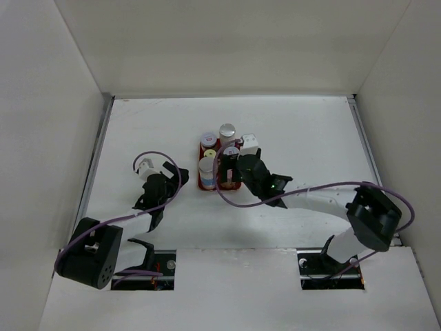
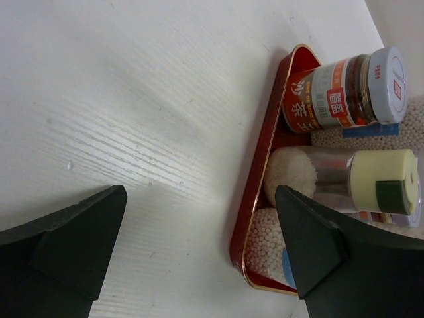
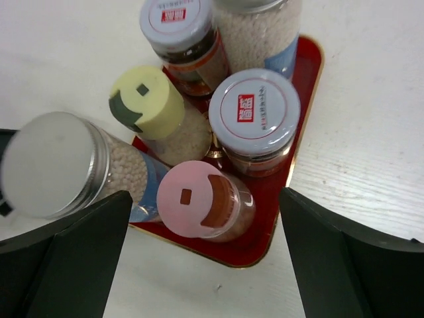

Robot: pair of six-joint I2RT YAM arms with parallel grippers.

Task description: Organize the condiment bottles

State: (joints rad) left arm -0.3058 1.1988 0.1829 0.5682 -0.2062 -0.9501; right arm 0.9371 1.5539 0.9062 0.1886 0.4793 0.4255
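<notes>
Six condiment bottles stand upright and close together on the red tray (image 3: 296, 156). In the right wrist view they are a pink-capped shaker (image 3: 196, 200), a yellow-green-capped shaker (image 3: 146, 103), two lilac-capped jars (image 3: 254, 114) (image 3: 175, 20) and two silver-capped jars of white beads (image 3: 50, 163) (image 3: 260, 29). My right gripper (image 3: 205, 199) (image 1: 229, 172) is open and empty, above the tray's near end, over the pink cap. My left gripper (image 2: 199, 199) (image 1: 169, 181) is open and empty, low over the table just left of the tray (image 2: 260, 199). It faces a lilac-capped jar (image 2: 338, 93) and the yellow-green-capped shaker (image 2: 371, 179).
The tray (image 1: 201, 185) sits mid-table on a white wooden surface. White walls enclose the table on the left, back and right. Purple cables loop from both arms near the tray.
</notes>
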